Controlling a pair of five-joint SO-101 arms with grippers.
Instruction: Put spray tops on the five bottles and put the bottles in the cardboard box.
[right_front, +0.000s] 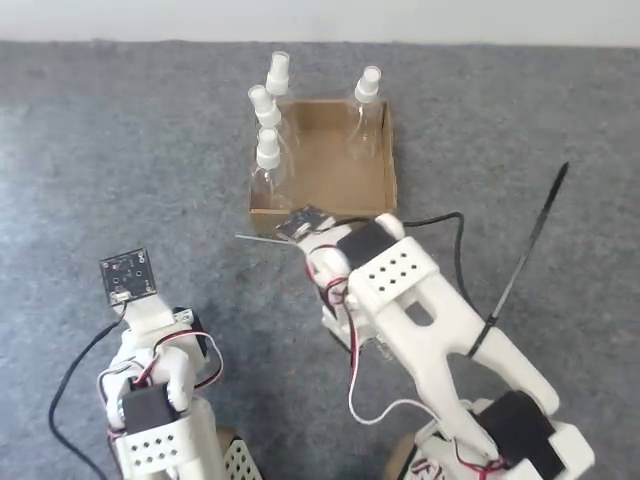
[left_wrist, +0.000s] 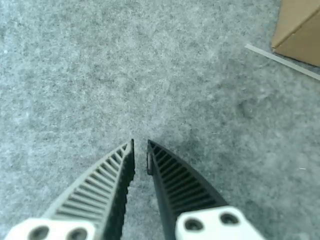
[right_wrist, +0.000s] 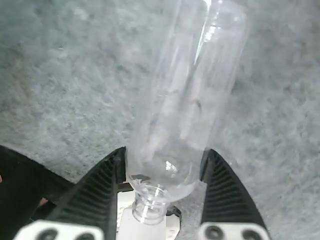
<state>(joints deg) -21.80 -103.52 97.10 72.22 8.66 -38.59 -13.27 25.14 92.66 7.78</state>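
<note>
My right gripper (right_wrist: 165, 152) is shut on a clear bottle (right_wrist: 190, 100) near its shoulder. The bottle's open neck (right_wrist: 147, 207) carries no spray top and points back toward the wrist, and its body lies out over the grey carpet. In the high view the right arm (right_front: 400, 280) stands just in front of the cardboard box (right_front: 391, 170), covering its own gripper. Several clear bottles with white spray tops stand in the box, three along one side (right_front: 268, 160) and one (right_front: 366, 100) at the far corner. My left gripper (left_wrist: 140, 145) hangs low over bare carpet, shut with nothing between its fingers.
A thin white strip (left_wrist: 280, 60) lies on the carpet by the box's near corner (left_wrist: 300, 35). A black cable tie (right_front: 530, 250) sticks out from the right arm. The left arm (right_front: 150, 400) sits at the front left, with open carpet around it.
</note>
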